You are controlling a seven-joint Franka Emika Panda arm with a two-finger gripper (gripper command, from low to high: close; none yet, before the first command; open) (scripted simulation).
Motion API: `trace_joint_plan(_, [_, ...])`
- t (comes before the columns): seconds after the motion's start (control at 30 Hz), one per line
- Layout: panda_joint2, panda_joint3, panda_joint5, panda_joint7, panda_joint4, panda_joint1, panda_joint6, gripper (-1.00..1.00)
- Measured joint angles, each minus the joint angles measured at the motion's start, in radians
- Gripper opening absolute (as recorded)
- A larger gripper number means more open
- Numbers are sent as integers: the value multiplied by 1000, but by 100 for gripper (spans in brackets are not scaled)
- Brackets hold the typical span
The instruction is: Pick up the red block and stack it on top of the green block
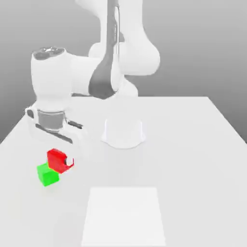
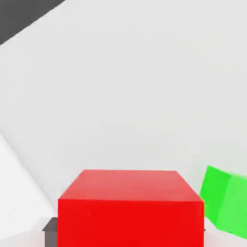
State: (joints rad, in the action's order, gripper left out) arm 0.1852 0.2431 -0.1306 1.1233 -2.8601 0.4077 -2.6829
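Nearer the table's (image 1: 193, 159) front edge, toward its corner on the exterior view's left, sits the green block (image 1: 48, 174); just behind it in that view, the red block (image 1: 58, 160) is clamped in the claw (image 2: 130, 226); so the grasp looks done, while aligning, lowering and releasing remain.

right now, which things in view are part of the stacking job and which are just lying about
Part of the job:
- red block, held in the gripper
- green block, the one to stack on
- table, bearing the green block

Just lying about:
- pale rectangular piece, toward the table's near edge in the exterior view
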Motion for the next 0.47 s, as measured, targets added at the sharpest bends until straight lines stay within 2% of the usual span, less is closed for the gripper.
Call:
trace_joint_plan(0.07, [26, 33, -8, 72, -18, 69, 9, -100])
trace_joint_plan(0.17, [-24, 59, 24, 84, -23, 84, -46, -100])
trace_joint_plan(0.33, [-187, 48, 154, -2, -19, 65, -200, -100])
trace_joint_plan(0.37, [-217, 38, 183, -22, -19, 68, -228, 100])
trace_joint_plan(0.47, [-217, 38, 183, -22, -19, 67, -228, 100])
